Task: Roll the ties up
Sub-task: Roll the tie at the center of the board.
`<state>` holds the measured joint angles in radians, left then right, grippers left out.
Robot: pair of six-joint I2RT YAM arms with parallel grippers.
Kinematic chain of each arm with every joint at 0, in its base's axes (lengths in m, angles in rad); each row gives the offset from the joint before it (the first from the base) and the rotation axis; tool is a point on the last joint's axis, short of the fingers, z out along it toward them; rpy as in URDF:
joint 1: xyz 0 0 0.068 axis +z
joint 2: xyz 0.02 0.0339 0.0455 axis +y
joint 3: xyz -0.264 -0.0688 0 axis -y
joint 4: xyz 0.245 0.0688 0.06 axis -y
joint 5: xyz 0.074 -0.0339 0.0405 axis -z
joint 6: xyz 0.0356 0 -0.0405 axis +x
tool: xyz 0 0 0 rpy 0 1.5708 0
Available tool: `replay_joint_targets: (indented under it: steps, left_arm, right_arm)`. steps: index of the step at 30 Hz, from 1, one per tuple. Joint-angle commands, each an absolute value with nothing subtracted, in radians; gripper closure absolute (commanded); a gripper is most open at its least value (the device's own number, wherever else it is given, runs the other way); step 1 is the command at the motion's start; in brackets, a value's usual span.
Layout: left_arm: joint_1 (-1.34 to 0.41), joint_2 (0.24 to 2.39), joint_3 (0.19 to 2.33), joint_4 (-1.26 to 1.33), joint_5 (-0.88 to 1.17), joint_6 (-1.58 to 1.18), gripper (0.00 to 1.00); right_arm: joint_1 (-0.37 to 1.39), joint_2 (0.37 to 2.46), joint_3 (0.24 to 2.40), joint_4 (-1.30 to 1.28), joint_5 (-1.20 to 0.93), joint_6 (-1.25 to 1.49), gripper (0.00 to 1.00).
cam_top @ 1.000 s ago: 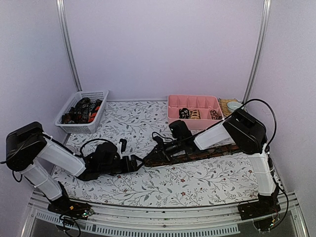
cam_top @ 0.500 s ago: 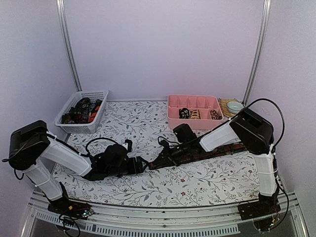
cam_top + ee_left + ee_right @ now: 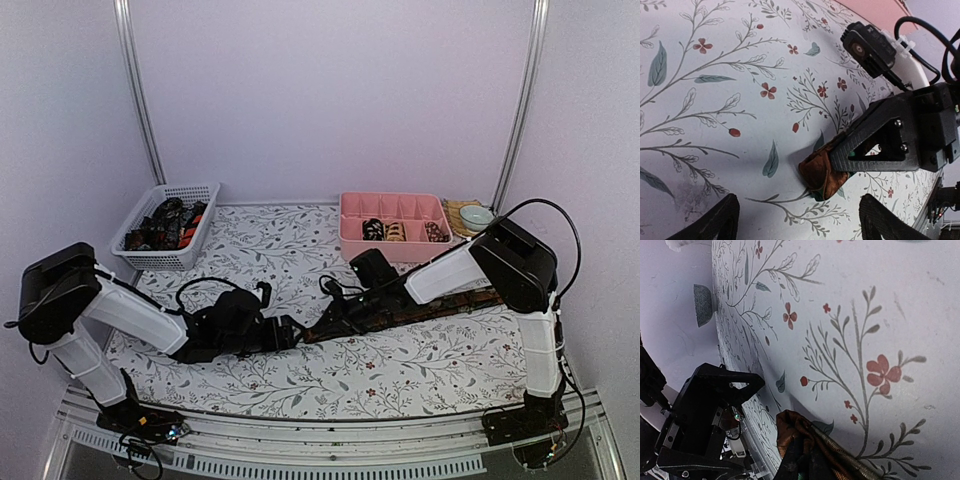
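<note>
A dark brown tie (image 3: 455, 304) lies stretched across the floral table from the middle to the right. My right gripper (image 3: 322, 326) is shut on its folded left end (image 3: 823, 173), which sits low on the cloth; the same bunched end fills the bottom of the right wrist view (image 3: 801, 436). My left gripper (image 3: 288, 332) is open and faces that end from the left, its fingertips (image 3: 715, 223) spread on either side and not touching the fabric. Rolled ties (image 3: 397, 231) sit in the pink tray (image 3: 392, 204).
A white mesh basket (image 3: 196, 191) at the back left holds several loose ties (image 3: 165, 224). A small bowl (image 3: 476, 213) stands on a woven mat to the right of the tray. In the right wrist view the left gripper (image 3: 715, 405) is close by at lower left.
My left gripper has slid right, closer to the tie's folded end. The right gripper, still shut on that end, shifted slightly right.
</note>
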<state>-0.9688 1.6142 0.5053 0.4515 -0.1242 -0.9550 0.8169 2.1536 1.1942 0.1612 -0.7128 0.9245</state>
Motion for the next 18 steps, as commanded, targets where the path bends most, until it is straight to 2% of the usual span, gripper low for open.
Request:
replay_joint_targets:
  steps: [1,10,12,18]
  left_arm:
    - [-0.97,1.669,0.5,0.545,-0.031,-1.017,0.18]
    - [-0.938,1.807,0.437,0.82,0.106,-1.151,0.28]
    - [-0.931,1.834,0.429,0.849,0.129,-1.189,0.31]
    - [-0.927,1.885,0.433,0.865,0.177,-1.242,0.32]
  right_arm:
    - [0.811,2.097,1.191,0.069,-0.662,0.867,1.0]
    - [0.81,2.143,1.172,0.099,-0.682,0.871,1.0]
    - [0.809,2.146,1.168,0.104,-0.687,0.87,1.0]
    - [0.801,2.15,1.165,0.117,-0.699,0.875,1.0]
